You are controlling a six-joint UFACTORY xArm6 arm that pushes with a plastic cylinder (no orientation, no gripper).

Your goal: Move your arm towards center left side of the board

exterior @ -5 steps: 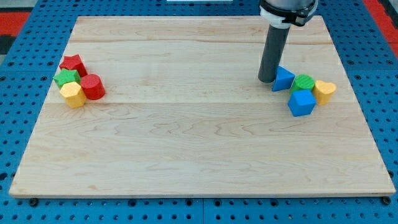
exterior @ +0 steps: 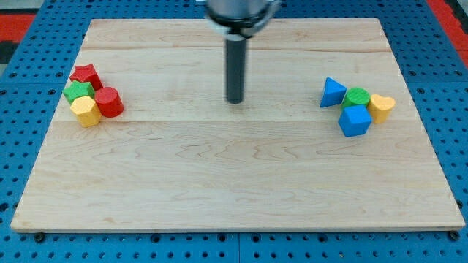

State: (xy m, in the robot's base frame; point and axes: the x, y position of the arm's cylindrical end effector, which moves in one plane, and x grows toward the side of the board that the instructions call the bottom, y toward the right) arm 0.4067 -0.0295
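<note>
My tip [exterior: 234, 101] rests on the wooden board [exterior: 234, 183] near its middle, slightly above centre, away from all blocks. At the view's left sits a cluster: a red star block [exterior: 85, 74], a green star block [exterior: 77, 90], a yellow hexagonal block [exterior: 86, 111] and a red cylinder [exterior: 110, 101]. At the view's right sits another cluster: a blue triangular block [exterior: 333, 93], a green cylinder [exterior: 357, 97], a blue cube [exterior: 355, 120] and a yellow heart-shaped block [exterior: 381, 107].
The board lies on a blue pegboard surface [exterior: 22, 146] that surrounds it on all sides.
My tip has slid to the view's left, from beside the blue triangular block to near the board's middle. The blocks have not moved.
</note>
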